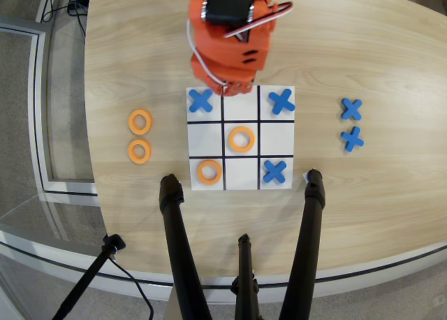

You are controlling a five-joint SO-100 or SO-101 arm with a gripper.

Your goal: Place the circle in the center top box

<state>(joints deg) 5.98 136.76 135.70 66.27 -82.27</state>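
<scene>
Overhead view, largest first. Table (363,47): pale wood, bearing everything below. My arm (230,33): orange, reaching over the board's far edge. Board (285,140): white, nine cells. Centre top box (242,109): partly under my claw (233,89). Blue X's: three on the board, two beside it at right. Orange circles: one in the middle cell (241,139), one bottom-left (209,172), two (140,121) on the table at left.

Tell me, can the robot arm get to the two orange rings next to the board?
Probably yes. The upper ring and the lower ring lie flat on bare table left of the board in the overhead view, with nothing on or around them. The arm hangs over the board's top edge, its fingers hidden.
</scene>
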